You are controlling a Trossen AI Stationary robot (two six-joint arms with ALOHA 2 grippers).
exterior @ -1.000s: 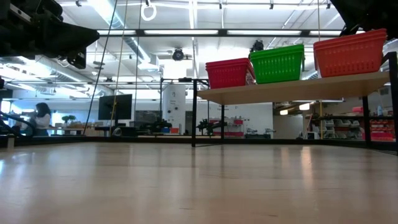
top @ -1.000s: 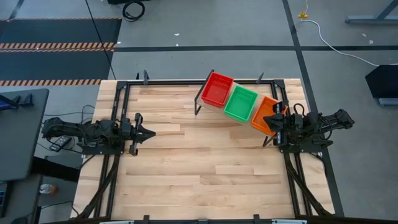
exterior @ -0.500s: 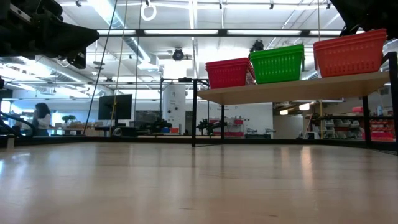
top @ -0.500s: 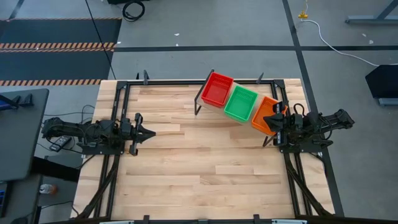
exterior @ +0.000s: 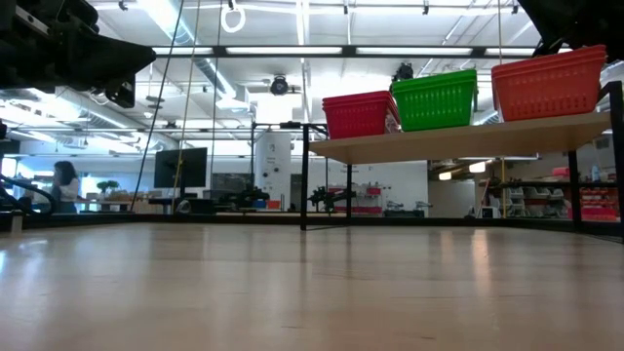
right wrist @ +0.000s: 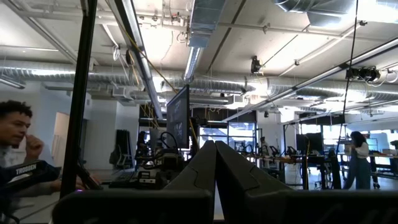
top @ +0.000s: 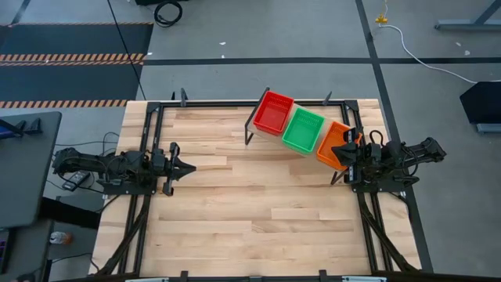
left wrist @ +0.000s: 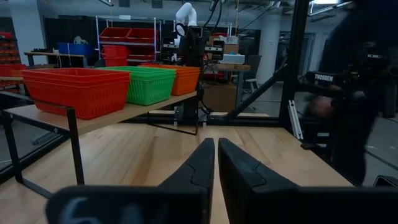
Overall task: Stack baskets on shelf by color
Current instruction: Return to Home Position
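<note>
The shelf [top: 290,145] stands at the table's far right, a light board on thin black legs. On it rest a red basket [top: 273,111], a green basket [top: 303,129] and an orange basket [top: 335,144], side by side; whether each is a stack, I cannot tell. The low view shows the red basket [exterior: 357,114], the green basket [exterior: 435,99] and the orange basket [exterior: 546,84] on the board. My left gripper [top: 188,165] waits shut at the table's left edge. My right gripper [top: 339,153] is shut at the right edge, beside the orange basket.
A black metal frame [top: 235,103] runs along the table's edges. The wooden tabletop [top: 258,204] spreads between the two arms. People show in the room beyond the table in the right wrist view, one [right wrist: 15,134] close and one [right wrist: 359,155] farther off.
</note>
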